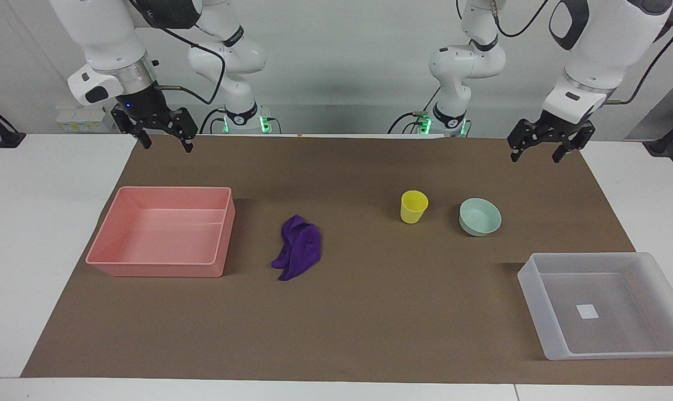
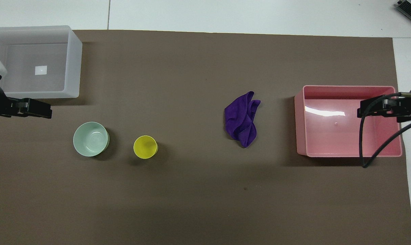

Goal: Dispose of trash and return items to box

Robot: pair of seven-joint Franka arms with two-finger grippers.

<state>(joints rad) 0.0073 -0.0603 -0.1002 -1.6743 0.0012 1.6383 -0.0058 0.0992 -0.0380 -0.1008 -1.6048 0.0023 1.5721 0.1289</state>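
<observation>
The purple rag (image 1: pixel 297 248) (image 2: pixel 242 119) lies crumpled on the brown mat, beside the pink tray. The yellow cup (image 1: pixel 413 206) (image 2: pixel 145 147) stands upright, with the mint-green bowl (image 1: pixel 480 217) (image 2: pixel 91 139) beside it toward the left arm's end. The translucent box (image 1: pixel 537 312) (image 2: pixel 74 64) is empty, at the left arm's end, farther from the robots than the bowl. My left gripper (image 1: pixel 535 158) (image 2: pixel 35 109) is open and empty, up in the air over the mat at its own end. My right gripper (image 1: pixel 167 147) (image 2: pixel 365 110) is open and empty, raised over the pink tray.
An empty pink tray (image 1: pixel 158 270) (image 2: pixel 299 122) sits at the right arm's end. The brown mat (image 1: pixel 370 312) covers most of the white table. A black cable hangs from the right arm over the pink tray in the overhead view.
</observation>
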